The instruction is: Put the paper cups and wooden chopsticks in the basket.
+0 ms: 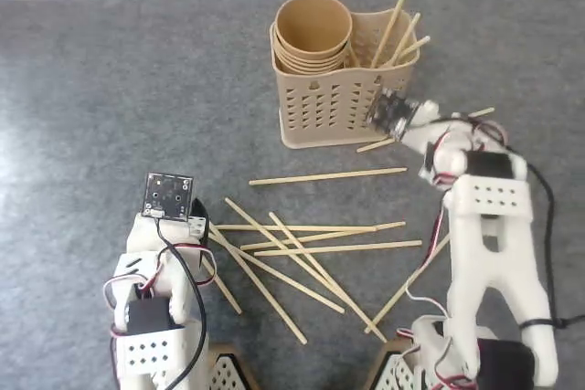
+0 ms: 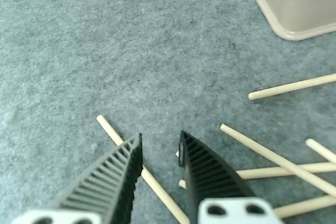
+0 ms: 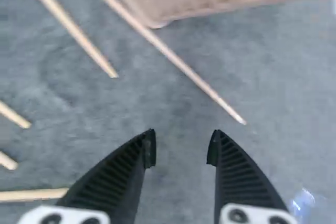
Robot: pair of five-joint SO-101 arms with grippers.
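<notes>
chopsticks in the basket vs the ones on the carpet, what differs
The basket chopsticks stand tilted, ends above the basket rim; the carpet chopsticks lie flat on the carpet, several crossing. The basket chopsticks are few and bunched; the carpet chopsticks are more and scattered. Both are pale wooden sticks.

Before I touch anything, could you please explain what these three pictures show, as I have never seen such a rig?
These are two small robot arms standing side by side on a grey carpet. The high view looks down from above. The other two pictures come from a camera on each arm's wrist, looking along its black two-fingered gripper. The left gripper is open over a loose chopstick. The right gripper is open near the foot of the basket. Neither holds anything. The basket already contains stacked paper cups and a few chopsticks. Many scattered chopsticks lie on the carpet.
</notes>
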